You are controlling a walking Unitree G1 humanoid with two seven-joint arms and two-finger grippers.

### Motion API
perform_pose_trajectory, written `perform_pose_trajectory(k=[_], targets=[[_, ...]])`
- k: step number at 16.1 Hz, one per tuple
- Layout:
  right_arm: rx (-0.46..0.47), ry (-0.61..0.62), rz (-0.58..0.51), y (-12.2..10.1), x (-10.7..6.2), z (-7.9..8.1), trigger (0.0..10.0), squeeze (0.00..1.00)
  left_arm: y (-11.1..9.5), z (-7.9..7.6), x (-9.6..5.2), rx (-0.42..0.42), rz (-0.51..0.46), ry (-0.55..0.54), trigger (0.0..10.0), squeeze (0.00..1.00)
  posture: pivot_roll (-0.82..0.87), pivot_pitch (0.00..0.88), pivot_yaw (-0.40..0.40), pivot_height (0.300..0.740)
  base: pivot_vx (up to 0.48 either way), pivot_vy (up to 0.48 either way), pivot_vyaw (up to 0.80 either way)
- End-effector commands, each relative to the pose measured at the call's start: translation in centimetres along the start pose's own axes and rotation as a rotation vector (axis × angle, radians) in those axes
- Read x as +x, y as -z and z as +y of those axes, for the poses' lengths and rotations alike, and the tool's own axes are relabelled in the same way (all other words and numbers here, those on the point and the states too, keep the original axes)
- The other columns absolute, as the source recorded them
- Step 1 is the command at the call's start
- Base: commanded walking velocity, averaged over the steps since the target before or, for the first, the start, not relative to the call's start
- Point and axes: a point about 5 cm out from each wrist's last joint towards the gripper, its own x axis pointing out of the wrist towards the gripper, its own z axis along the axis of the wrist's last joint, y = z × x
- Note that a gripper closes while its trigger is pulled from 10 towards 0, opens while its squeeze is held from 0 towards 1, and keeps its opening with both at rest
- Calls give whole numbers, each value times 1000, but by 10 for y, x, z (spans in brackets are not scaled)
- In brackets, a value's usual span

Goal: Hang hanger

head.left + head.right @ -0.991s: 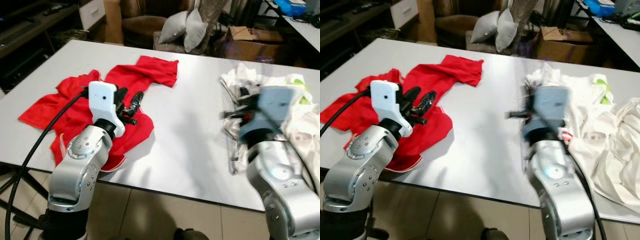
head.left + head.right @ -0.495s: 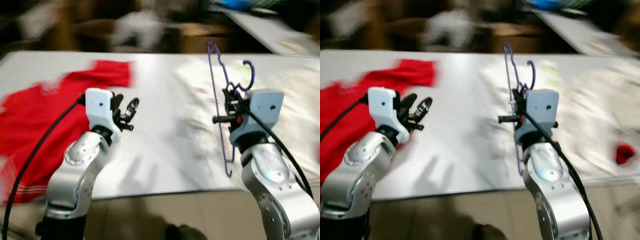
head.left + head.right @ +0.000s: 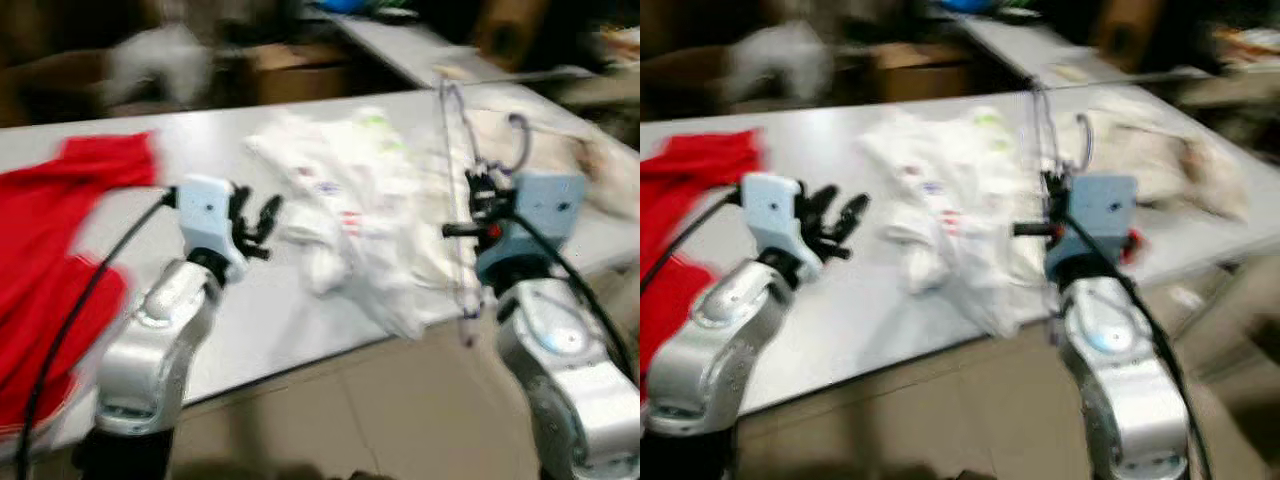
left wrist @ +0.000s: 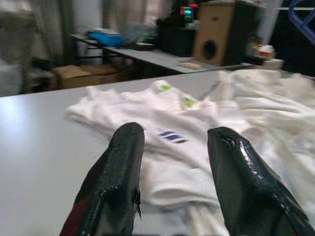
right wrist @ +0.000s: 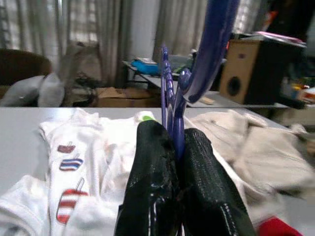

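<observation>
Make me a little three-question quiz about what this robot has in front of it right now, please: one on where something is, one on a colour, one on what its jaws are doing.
1. Where does the red garment lie on the table?
A. On the robot's left
B. On the robot's right
C. Under the white clothes

2. What colour is the hanger?
A. Green
B. Purple-blue
C. Yellow

3. What state is the left gripper in?
A. Clamped on the hanger
B. Open and holding nothing
C. Gripping the white T-shirt

Answers:
1. A, it lies at the table's left end, with the white T-shirt in the middle.
2. B, its purple-blue wire rises from the right gripper.
3. B, its jaws stand apart above the table, nothing between them.
</observation>
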Motion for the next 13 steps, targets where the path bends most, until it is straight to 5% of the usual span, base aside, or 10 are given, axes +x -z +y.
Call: perform_pose_trajectory(k=[1, 3, 13], targets=[[-8, 23, -20, -5, 0, -5, 10000, 0, -3, -3, 1, 6, -13, 6, 10000, 0, 15, 0, -27, 740, 0, 0, -800], [8, 0, 14, 0, 1, -5, 10000, 0, -3, -4, 1, 9, -13, 9, 10000, 0, 15, 0, -29, 740, 0, 0, -691], [-9, -12, 100, 19, -3, -10, 10000, 0, -3, -6, 2, 64, -5, 29, 10000, 0, 29, 0, -22, 740, 0, -261, 0]])
